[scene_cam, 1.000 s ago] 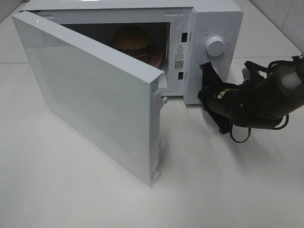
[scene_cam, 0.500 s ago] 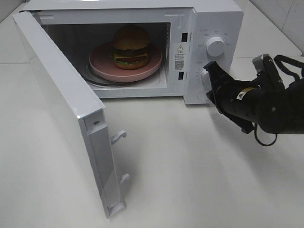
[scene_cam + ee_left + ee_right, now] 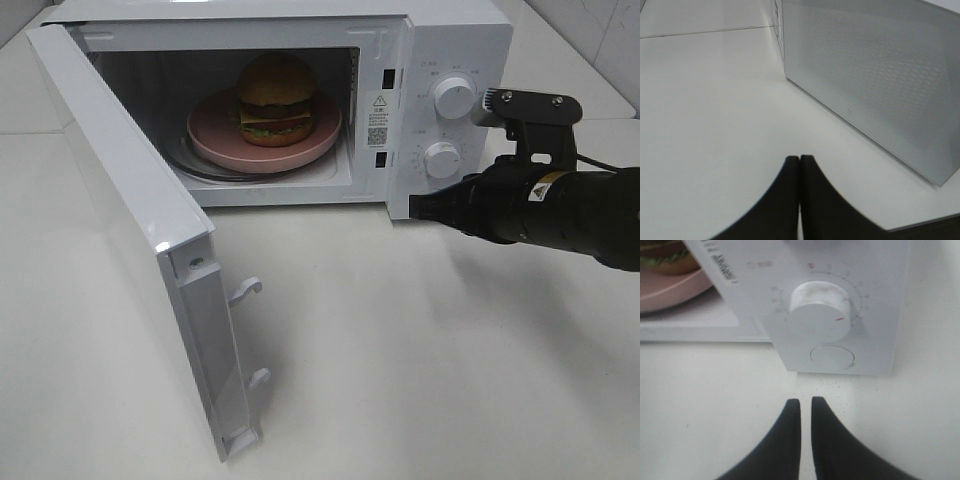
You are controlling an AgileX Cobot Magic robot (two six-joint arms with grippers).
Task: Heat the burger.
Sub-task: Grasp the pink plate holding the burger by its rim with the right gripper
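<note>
White tabletop (image 3: 450, 350) from above: the microwave (image 3: 455, 40) door (image 3: 130, 200) is swung wide, the burger (image 3: 276, 98) seated on a pink plate (image 3: 215, 135) inside, the right gripper (image 3: 420, 208) held near the lower dial (image 3: 441, 160). Left wrist: the left gripper (image 3: 800, 160) is pressed together, empty. Right wrist: jaws parted by a sliver, nothing pinched.

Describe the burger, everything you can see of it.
The burger is round, with a smooth golden-brown bun and visible layers of yellow cheese, dark patty, red tomato and green lettuce. It stands upright and whole, with its layers stacked evenly. It rests on a pink plate inside the white microwave, whose door stands wide open. Only the plate touches it. The right wrist view catches just its lower edge.
</note>
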